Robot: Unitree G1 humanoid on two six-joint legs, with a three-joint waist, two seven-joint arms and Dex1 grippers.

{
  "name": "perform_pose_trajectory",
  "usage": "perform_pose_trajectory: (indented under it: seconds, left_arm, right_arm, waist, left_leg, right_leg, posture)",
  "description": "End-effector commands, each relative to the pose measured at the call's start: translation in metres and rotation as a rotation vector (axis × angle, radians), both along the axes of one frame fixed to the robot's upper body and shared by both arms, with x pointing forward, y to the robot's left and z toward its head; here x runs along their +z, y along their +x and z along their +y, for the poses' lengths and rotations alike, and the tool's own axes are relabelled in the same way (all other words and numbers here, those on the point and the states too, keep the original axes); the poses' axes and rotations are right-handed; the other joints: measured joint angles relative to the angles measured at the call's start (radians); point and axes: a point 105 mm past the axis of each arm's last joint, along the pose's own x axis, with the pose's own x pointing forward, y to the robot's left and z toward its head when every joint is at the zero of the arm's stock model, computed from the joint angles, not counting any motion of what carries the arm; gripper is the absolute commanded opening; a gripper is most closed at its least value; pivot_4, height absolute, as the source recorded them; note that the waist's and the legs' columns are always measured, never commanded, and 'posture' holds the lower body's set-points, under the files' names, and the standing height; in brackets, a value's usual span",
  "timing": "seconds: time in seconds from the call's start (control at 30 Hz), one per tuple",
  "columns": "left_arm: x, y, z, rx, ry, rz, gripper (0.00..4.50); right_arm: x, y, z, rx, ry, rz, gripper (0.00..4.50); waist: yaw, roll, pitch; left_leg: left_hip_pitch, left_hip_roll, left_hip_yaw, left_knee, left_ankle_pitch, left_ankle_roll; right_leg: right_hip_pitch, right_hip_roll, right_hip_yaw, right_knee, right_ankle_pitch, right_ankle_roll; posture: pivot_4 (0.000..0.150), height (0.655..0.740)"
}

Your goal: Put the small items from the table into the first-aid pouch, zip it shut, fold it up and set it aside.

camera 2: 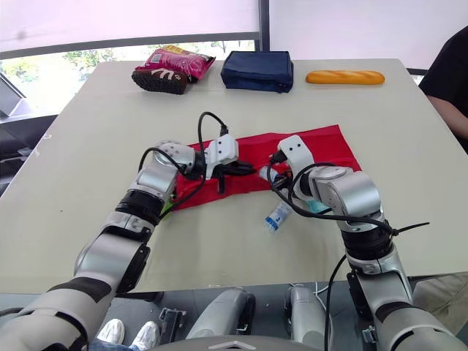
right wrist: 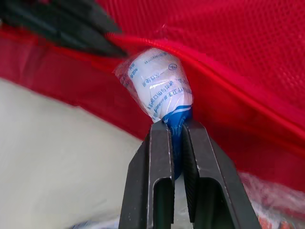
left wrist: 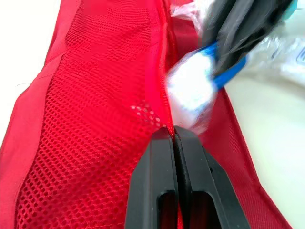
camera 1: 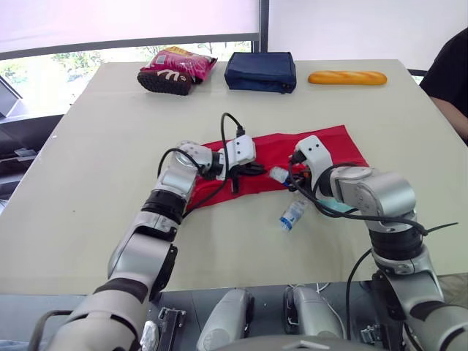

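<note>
The red first-aid pouch (camera 1: 325,145) lies unfolded on the middle of the table, mesh side up (left wrist: 95,119). My left gripper (left wrist: 174,136) is shut on the zip edge of its pocket, near the pouch's left half (camera 1: 252,170). My right gripper (right wrist: 175,126) is shut on the blue end of a white bandage roll (right wrist: 157,83) in clear wrap. It holds the roll against the pocket's zip edge, right beside the left fingertips (right wrist: 71,24). A second wrapped packet (camera 1: 292,214) lies on the table just in front of the pouch.
At the table's far edge sit a pink snack bag (camera 1: 179,62), a navy pouch (camera 1: 260,71) and a bread loaf (camera 1: 347,77). A person's dark sleeve (camera 1: 450,73) shows at the right. A teal item (camera 1: 336,207) lies under my right forearm.
</note>
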Motion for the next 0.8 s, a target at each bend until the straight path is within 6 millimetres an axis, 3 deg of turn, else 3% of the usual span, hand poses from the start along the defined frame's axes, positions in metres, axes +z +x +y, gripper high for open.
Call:
perform_pose_trajectory:
  seconds: [0.03, 0.37, 0.8]
  left_arm:
    - [0.009, 0.0, -0.022, -0.033, -0.003, -0.064, 0.0]
    - [0.002, -0.011, -0.063, -0.072, -0.032, -0.063, 0.0]
    - [0.004, -0.013, -0.067, -0.059, -0.053, -0.072, 0.0]
  right_arm:
    - [0.016, 0.006, -0.004, -0.036, 0.032, -0.08, 0.08]
    - [0.017, 0.01, -0.006, -0.133, 0.108, -0.075, 0.08]
    - [0.016, 0.019, 0.026, -0.25, 0.487, 0.102, 0.08]
  waist:
    - [-0.001, 0.0, 0.0]
    - [0.0, 0.0, 0.0]
    - [-0.023, 0.002, -0.001]
  left_leg:
    - [0.0, 0.0, 0.0, 0.0, 0.0, 0.0]
    - [0.0, 0.0, 0.0, 0.0, 0.0, 0.0]
    - [0.001, 0.0, 0.0, -0.002, 0.0, 0.0]
  right_leg:
    - [0.0, 0.0, 0.0, 0.0, 0.0, 0.0]
    - [0.0, 0.0, 0.0, 0.0, 0.0, 0.0]
    - [-0.001, 0.0, 0.001, 0.001, 0.0, 0.0]
  posture:
    - [0.15, 0.7395]
    - [0.15, 0.7395]
    - [0.15, 0.7395]
